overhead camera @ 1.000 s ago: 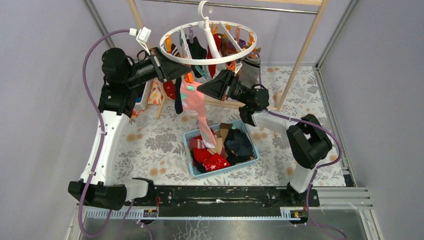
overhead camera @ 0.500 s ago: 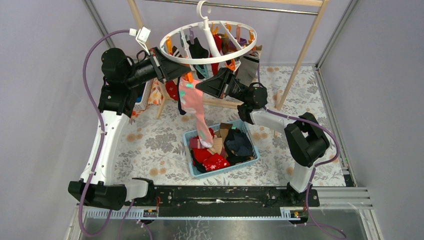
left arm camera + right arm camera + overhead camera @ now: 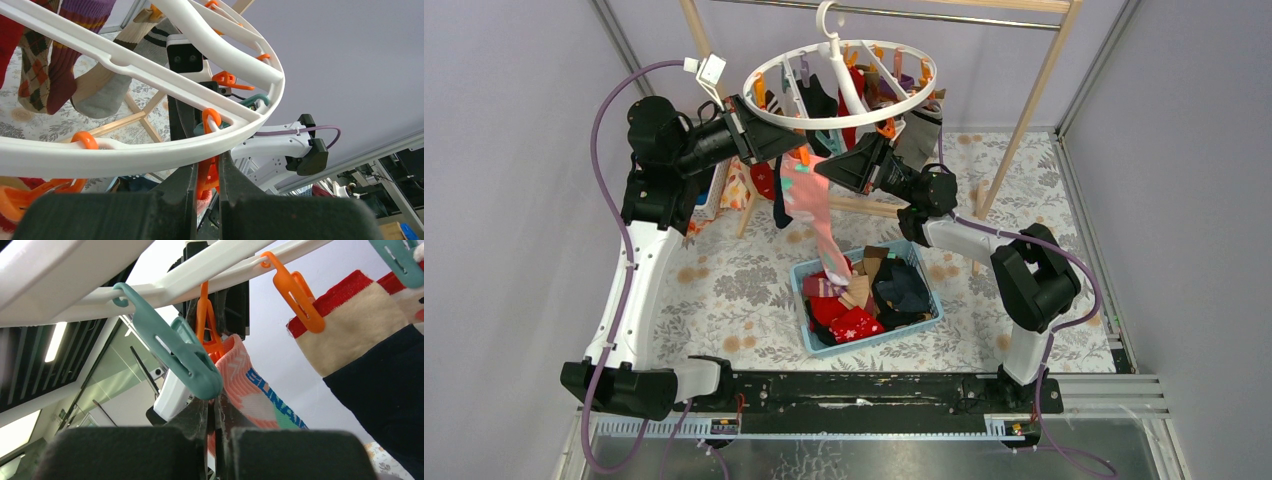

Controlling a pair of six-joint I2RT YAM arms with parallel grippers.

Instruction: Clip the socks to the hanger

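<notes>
Sock [image 3: 809,200] hanging vertically (cuff up), right fingers [image 3: 197,422] pinching it, left fingers [image 3: 182,187] pinching orange clip [image 3: 207,175].

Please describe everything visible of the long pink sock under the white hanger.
The pink sock is knitted, salmon with teal and white patches and blue letters near its ribbed cuff. It hangs long below the hanger's near rim, toe over the blue basket. The right gripper pinches its cuff beside an orange clip.
</notes>
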